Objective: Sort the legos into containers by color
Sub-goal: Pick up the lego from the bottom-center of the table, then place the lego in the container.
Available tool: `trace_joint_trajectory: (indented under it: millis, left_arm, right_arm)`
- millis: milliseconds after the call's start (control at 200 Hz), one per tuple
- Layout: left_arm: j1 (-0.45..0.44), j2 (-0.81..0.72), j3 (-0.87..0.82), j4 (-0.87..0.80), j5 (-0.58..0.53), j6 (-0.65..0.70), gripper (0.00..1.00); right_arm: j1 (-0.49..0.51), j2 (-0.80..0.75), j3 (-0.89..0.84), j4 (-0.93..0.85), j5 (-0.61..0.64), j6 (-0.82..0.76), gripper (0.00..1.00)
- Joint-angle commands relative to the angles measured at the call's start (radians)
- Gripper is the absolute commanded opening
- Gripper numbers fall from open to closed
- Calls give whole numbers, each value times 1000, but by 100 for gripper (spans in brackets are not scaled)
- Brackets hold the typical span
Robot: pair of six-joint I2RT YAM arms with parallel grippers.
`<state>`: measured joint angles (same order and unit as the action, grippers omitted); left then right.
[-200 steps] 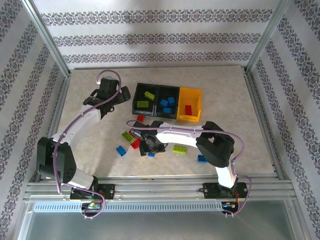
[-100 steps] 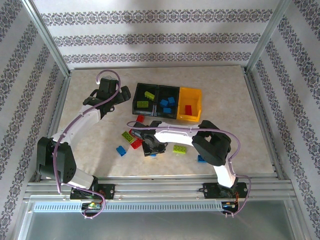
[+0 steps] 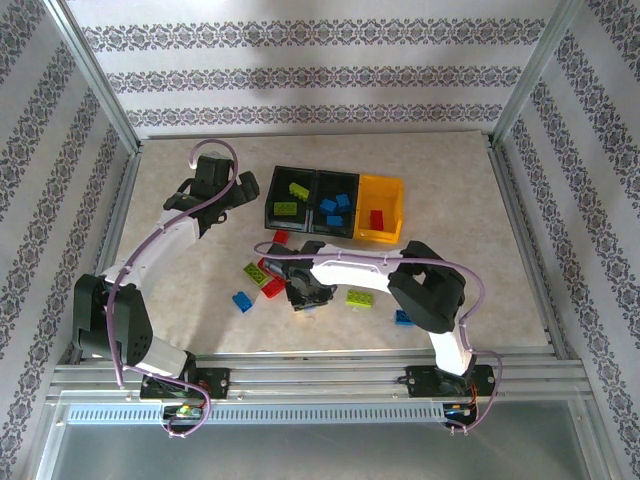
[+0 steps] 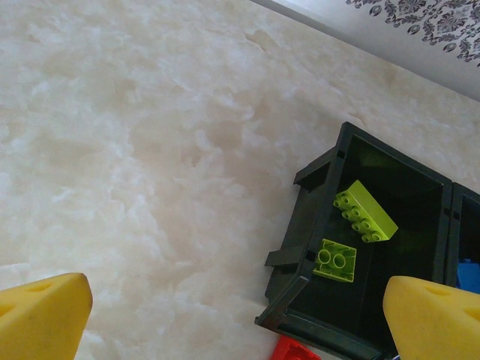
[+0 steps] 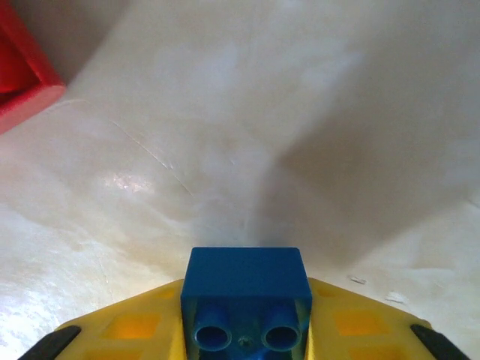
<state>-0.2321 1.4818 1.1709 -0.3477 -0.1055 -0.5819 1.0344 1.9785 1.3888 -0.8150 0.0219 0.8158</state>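
In the right wrist view a small blue lego (image 5: 246, 289) sits clamped between my right gripper's (image 5: 246, 319) yellow fingers (image 5: 127, 330), just over the table. From above, that right gripper (image 3: 305, 297) hangs low among the loose legos: red (image 3: 272, 288), lime green (image 3: 254, 272), blue (image 3: 242, 301), another lime green (image 3: 359, 297) and another blue (image 3: 404, 317). The containers stand in a row: a black bin (image 3: 293, 170) with two lime legos (image 4: 365, 211), a black bin (image 3: 335, 174) with blue ones, and a yellow bin (image 3: 378, 237) with a red one. My left gripper (image 3: 245, 190) hovers open, left of the black bin (image 4: 300, 247).
A red lego (image 3: 281, 238) lies just in front of the left black bin, also at the bottom of the left wrist view as a red brick (image 4: 296, 349). Metal frame rails (image 3: 515, 210) border the table. Another red lego (image 5: 19, 75) lies to the upper left of my right gripper.
My right gripper has closed on the blue lego on the table. The left arm has stayed where it was, open.
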Motion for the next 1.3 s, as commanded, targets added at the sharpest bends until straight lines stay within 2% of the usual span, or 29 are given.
trace_joint_trajectory:
  millis: [0,350,740,1059,1294]
  left_arm:
    - [16,-22,-20,36,0,-7,100]
    - [19,-80,-69,3,-3,6,100]
    - [20,-143,-115,-36,3,21,100]
    - [22,-166,-159,-59,27,19,100]
    - [22,-174,-190,-63,49,10,100]
  right_arm:
    - [-27,-74,41,-62,90,-54,33]
    - [-213,-125,167,-76,222,-229,33]
    - [-405,33,408,-25,207,-348,34]
    - [-479,189,571,-25,199,-410,35]
    - [-493,266,628,-11,176,-430,37]
